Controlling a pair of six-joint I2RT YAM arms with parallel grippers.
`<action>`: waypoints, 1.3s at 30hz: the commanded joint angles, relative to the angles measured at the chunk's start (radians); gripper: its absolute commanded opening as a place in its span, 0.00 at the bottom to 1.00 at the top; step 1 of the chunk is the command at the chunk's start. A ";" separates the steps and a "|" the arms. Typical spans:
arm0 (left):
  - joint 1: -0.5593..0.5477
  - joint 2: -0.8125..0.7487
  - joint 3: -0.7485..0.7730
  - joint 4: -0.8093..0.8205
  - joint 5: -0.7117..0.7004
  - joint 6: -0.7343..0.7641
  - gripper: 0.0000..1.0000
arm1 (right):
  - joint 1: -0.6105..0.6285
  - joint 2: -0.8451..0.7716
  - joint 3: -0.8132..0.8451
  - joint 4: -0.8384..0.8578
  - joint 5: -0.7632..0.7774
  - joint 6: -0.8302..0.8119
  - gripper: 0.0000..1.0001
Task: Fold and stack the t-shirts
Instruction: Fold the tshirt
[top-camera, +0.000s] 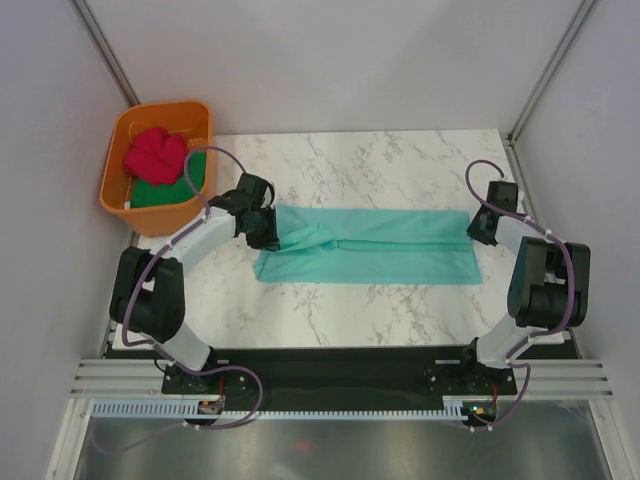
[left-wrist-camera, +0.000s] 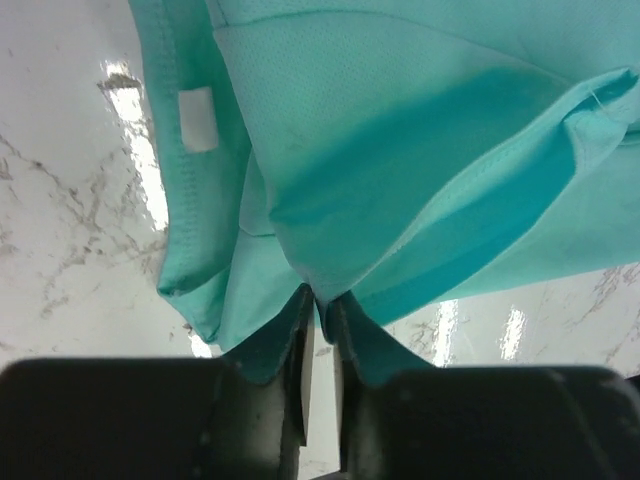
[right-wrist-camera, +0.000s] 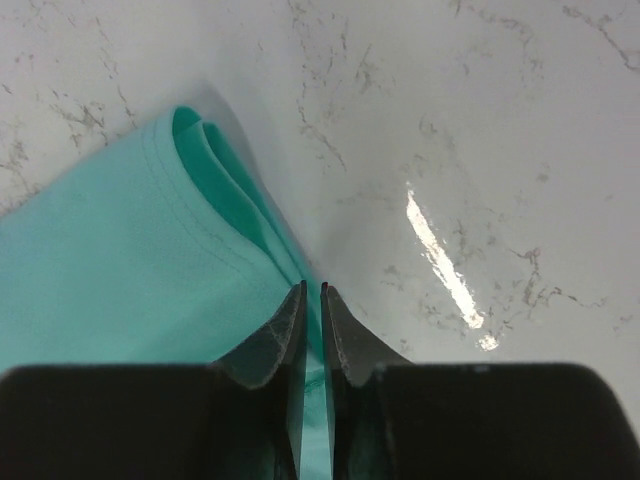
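Note:
The teal t-shirt (top-camera: 370, 246) lies on the marble table (top-camera: 400, 170) as a long band folded lengthwise, bunched near its left end. My left gripper (top-camera: 266, 229) is at that left end, and in the left wrist view its jaws (left-wrist-camera: 320, 297) are shut on a fold of the teal cloth (left-wrist-camera: 400, 150), which is lifted off the table. My right gripper (top-camera: 479, 228) is at the right end, shut (right-wrist-camera: 312, 289) on the folded hem of the shirt (right-wrist-camera: 120, 260). The pinkish-red t-shirt (top-camera: 155, 153) and the dark green t-shirt (top-camera: 170, 187) lie crumpled in the tub.
An orange plastic tub (top-camera: 122, 190) stands at the table's back left corner, close behind the left arm. Grey walls enclose the table on the left, back and right. Bare marble shows in front of and behind the shirt.

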 joint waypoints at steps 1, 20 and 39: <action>-0.026 0.004 -0.004 -0.025 -0.018 -0.031 0.23 | 0.000 -0.047 0.038 -0.055 0.060 0.038 0.20; -0.069 0.065 0.131 -0.042 0.123 -0.026 0.49 | 0.044 0.048 0.084 -0.152 -0.054 0.126 0.22; -0.050 -0.060 0.043 -0.042 0.041 -0.077 0.51 | 0.166 -0.063 0.153 -0.184 0.008 0.158 0.27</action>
